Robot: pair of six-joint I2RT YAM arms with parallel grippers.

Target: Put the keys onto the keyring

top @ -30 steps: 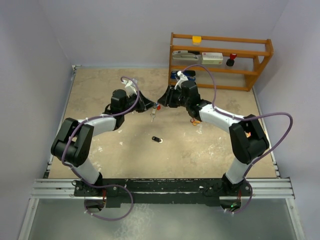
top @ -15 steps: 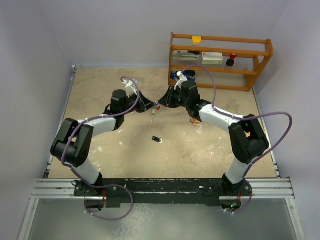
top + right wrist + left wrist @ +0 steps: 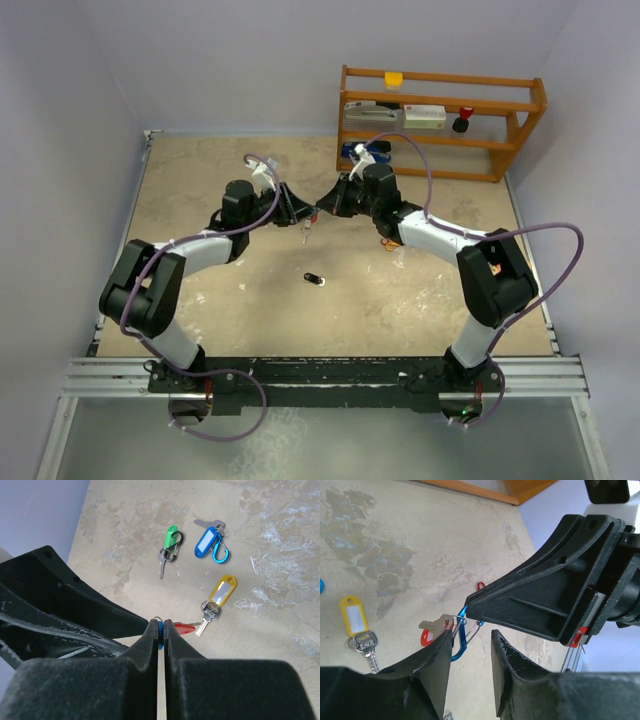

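Above the middle of the bench, your two sets of jaws meet tip to tip. Your right jaws are pressed together on the top of the blue clip, which hangs clear of the bench. A thin wire ring, which I take for the keyring, and the red key seem to dangle from the clip. Your left jaws stand apart on either side of that clip, and I cannot tell whether they touch it. By my reading, the red key is on or nearly on; whether it is fully threaded is too small to see. The blue key and the green key already have clips on them. Two remain for you: the yellow key lies loose on the bench, and the black key lies alone nearer the arm bases.
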